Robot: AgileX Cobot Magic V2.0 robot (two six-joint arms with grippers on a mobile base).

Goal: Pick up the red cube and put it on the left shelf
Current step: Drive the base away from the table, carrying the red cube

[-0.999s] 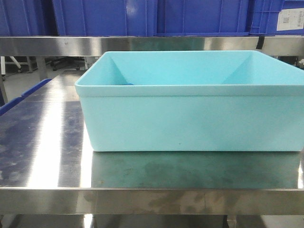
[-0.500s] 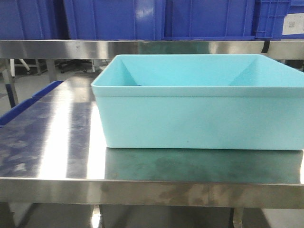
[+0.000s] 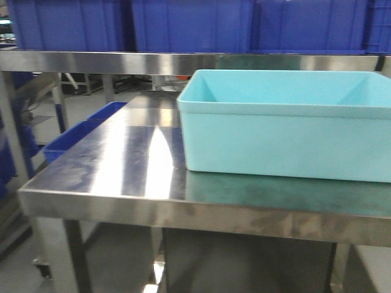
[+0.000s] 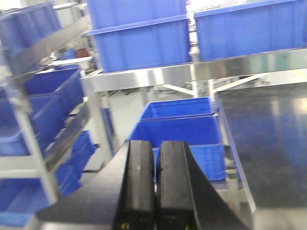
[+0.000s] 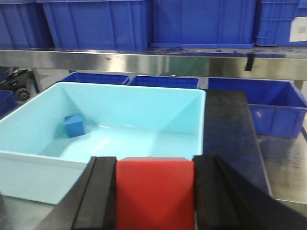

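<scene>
1. Red cube (image 5: 155, 196) is clamped between the two black fingers (image 5: 101, 191) of the right gripper (image 5: 154, 165). They press on its left and right faces, so the cube is carried and rests on nothing.
2. Ahead of this gripper and lower stands the light-blue tub (image 5: 144, 103), with a small blue cube (image 5: 75, 126) in its far left corner. The red cube is on the near side of the tub's front wall, so the picking step looks finished.
3. The left gripper (image 4: 156, 182) has its fingers pressed together with nothing between them. It probably waits idle, because one arm is enough for such a small load.
4. To the left of the left gripper rises the left shelf (image 4: 45, 43), a steel rack with dark blue crates (image 4: 45, 96) on several tiers. The red cube is not yet there.
5. In the front view the tub stands on the steel table (image 3: 122, 165), and no gripper shows.
6. The next move likely needs a turn toward the rack, with the firm grip kept until the cube sits flat on a tier.
</scene>
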